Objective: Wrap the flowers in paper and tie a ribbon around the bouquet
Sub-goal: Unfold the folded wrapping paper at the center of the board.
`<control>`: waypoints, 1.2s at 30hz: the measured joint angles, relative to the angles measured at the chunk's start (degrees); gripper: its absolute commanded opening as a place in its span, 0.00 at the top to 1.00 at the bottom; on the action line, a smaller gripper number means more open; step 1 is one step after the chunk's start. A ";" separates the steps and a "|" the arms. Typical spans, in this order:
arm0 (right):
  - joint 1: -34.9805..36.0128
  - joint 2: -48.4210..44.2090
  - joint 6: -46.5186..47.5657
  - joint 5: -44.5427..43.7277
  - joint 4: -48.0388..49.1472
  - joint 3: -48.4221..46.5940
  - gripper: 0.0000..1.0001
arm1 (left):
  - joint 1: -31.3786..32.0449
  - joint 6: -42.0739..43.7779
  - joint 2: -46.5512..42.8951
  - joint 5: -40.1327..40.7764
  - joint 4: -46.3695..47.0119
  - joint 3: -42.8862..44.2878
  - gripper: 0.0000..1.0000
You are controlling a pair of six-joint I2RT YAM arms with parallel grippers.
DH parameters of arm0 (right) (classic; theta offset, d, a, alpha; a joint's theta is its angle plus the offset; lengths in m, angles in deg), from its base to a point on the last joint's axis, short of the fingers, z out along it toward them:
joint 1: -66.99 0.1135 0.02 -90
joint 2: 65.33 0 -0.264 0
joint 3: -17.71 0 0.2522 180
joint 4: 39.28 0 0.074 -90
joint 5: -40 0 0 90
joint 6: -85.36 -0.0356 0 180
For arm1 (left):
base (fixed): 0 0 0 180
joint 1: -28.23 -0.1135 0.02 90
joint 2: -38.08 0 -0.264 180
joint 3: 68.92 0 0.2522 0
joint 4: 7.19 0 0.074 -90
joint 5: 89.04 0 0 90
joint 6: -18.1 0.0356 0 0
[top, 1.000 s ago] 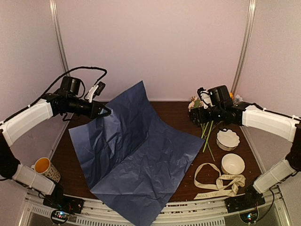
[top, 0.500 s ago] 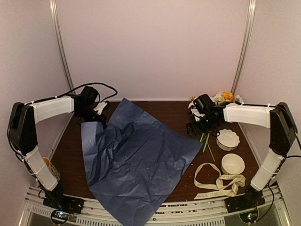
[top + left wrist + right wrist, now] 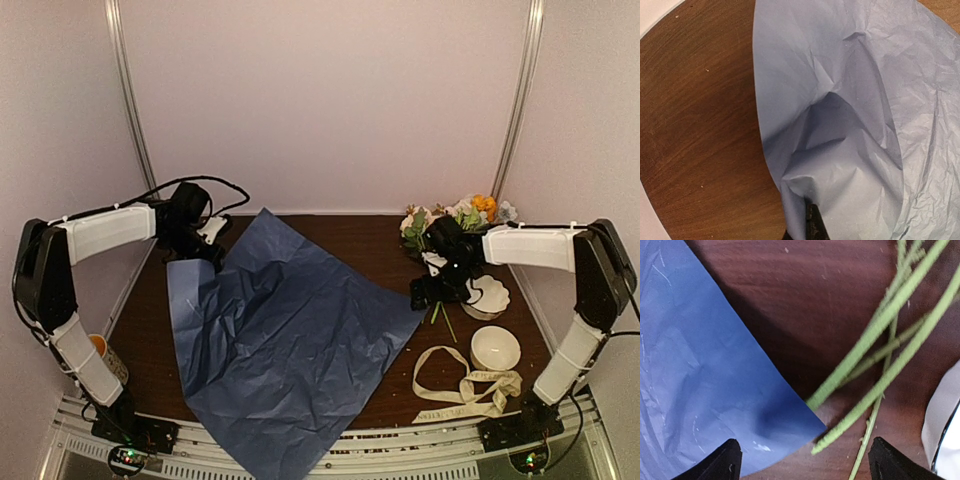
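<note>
The blue paper lies spread and creased over the middle of the table. My left gripper is shut on its far left corner, and the sheet bunches up around the pinch. The flowers lie at the back right with their green stems pointing toward the near edge. My right gripper hangs open low over the stem ends and the paper's right corner, with both between its fingertips. The cream ribbon lies looped at the front right. A bouquet is in view.
A scalloped white bowl sits just right of the right gripper, and its rim shows in the right wrist view. A round white bowl stands nearer. A cup stands at the left edge behind the left arm.
The left gripper brought the raised paper corner down to the back left, so the sheet now lies flatter, with that corner still off the table. The right gripper moved from the blooms toward the stem ends.
</note>
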 measured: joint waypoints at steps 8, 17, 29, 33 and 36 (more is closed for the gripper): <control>-1.66 -8.20 -16.20 12.24 14.78 16.81 0.34 | 1.77 1.36 -0.26 2.29 -0.72 0.00 1.00; -1.46 -8.55 -30.77 19.80 31.54 25.09 0.59 | 2.14 1.77 -0.26 3.21 -1.01 0.00 1.00; -1.22 -11.80 -32.96 21.22 32.35 23.76 1.00 | 2.14 1.75 -0.26 5.11 -1.66 0.00 1.00; -1.55 -15.50 -28.44 16.50 27.89 17.73 1.00 | 1.86 1.77 0.15 6.21 -2.34 1.03 1.00; -2.58 -16.87 -25.68 12.79 27.34 14.34 1.00 | 1.16 1.79 2.36 6.56 -2.23 5.40 0.82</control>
